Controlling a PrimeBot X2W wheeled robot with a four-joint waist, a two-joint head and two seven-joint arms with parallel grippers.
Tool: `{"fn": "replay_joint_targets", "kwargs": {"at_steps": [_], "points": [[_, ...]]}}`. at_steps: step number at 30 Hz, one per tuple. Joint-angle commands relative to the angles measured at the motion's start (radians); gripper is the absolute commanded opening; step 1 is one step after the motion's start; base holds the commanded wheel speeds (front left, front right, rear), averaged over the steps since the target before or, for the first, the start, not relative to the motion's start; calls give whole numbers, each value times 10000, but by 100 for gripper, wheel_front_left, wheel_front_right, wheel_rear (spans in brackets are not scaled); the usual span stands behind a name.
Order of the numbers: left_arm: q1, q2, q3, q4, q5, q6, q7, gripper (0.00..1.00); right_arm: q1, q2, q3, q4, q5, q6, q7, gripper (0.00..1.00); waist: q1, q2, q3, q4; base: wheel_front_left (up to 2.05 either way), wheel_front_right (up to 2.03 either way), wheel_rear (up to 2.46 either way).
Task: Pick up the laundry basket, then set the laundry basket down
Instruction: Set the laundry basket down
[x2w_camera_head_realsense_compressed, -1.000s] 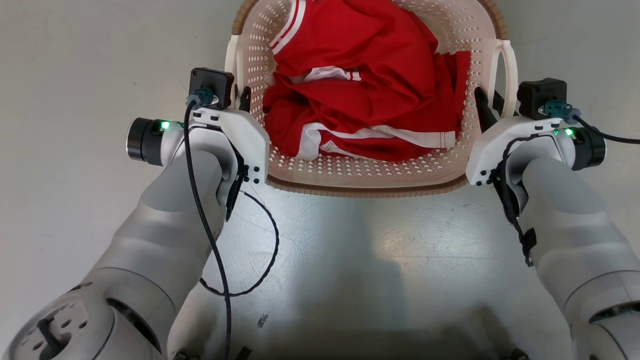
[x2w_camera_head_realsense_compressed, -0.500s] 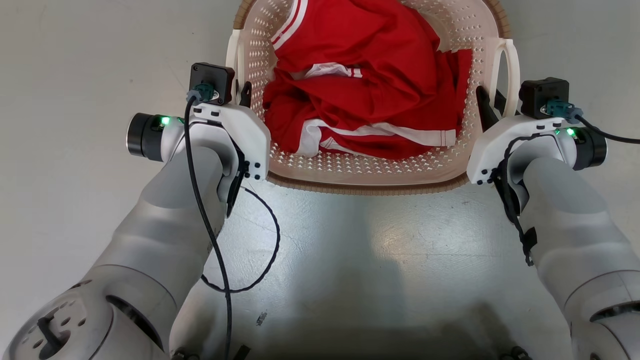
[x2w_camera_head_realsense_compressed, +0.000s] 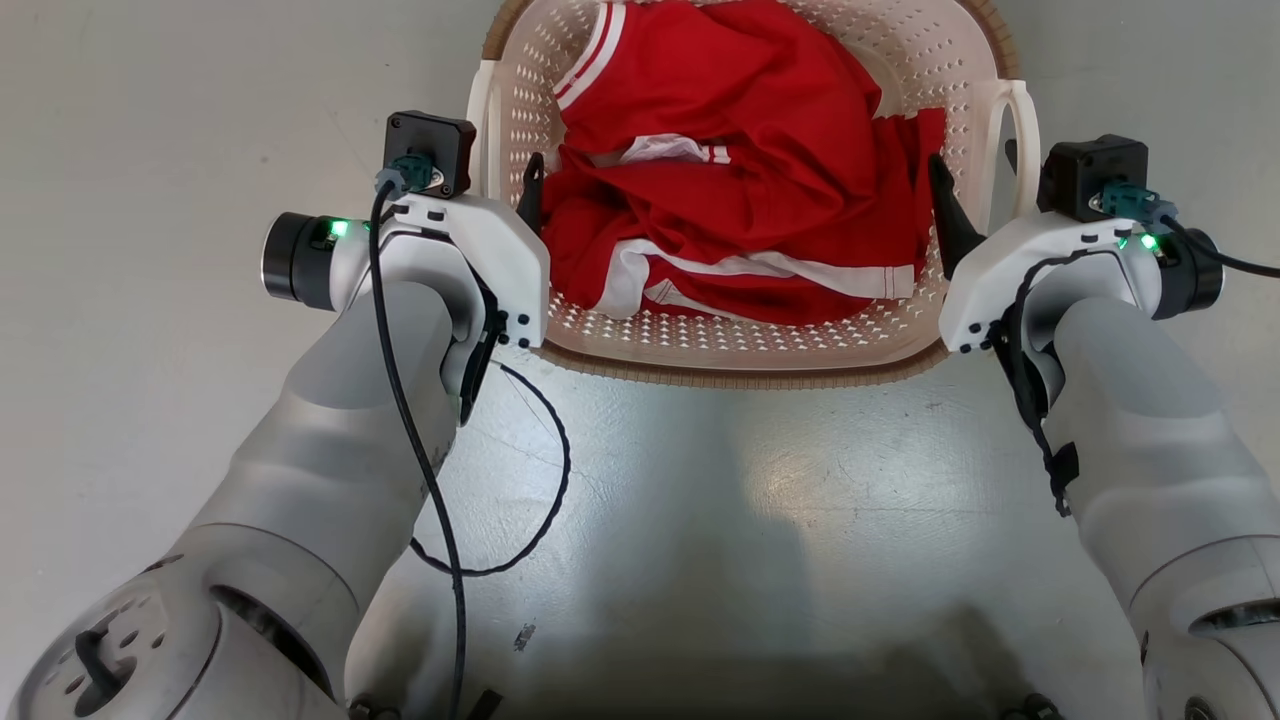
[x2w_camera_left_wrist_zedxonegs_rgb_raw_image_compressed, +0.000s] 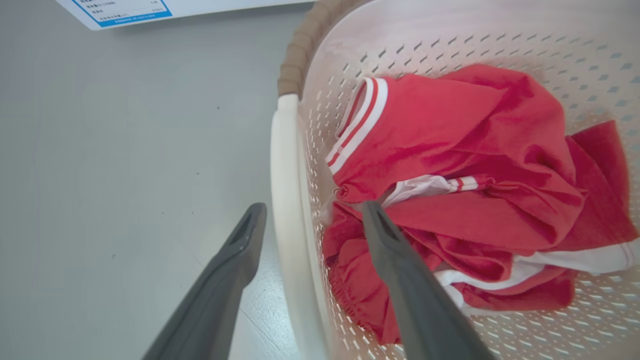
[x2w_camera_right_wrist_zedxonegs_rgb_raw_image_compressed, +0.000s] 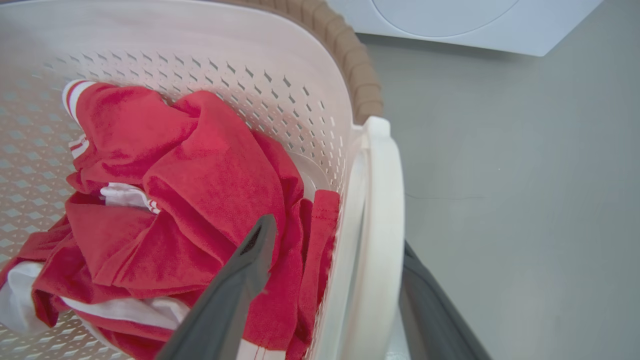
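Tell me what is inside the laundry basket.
Inside the laundry basket lies crumpled red clothing with white stripes. It covers most of the basket's bottom, so anything under it is hidden.

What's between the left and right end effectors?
The laundry basket, holding red clothing, in the head view; the left end effector and right end effector each straddle a side handle.
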Motion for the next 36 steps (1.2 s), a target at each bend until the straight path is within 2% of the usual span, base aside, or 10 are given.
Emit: {"fn": "replay_joint_targets", "kwargs": {"at_steps": [1,9,16,30,36], "points": [[78,199,160,-61,69,27,-105,100,424,252,73,-167,-59,60,-136,100,0,0,-25,10,0,0,0],[197,190,361,-119,176,58,-105,100,630,252,28,-363,-42,60,-136,100,0,0,-331,5,0,0,0],[679,317,688,-456,552,51,-105,100,1018,252,269,-614,221,60,-137,100,0,0,-1045,-43,0,0,0],[2279,561,1634,-1409,1545,21,-105,100,2279,252,636,-1398,569,60,-137,100,0,0,-3419,-122,0,0,0],[3240,741,2440,-2207,2041,26,-105,100,3183,252,612,-2326,589,60,-137,100,0,0,-4606,-83,0,0,0]]}}
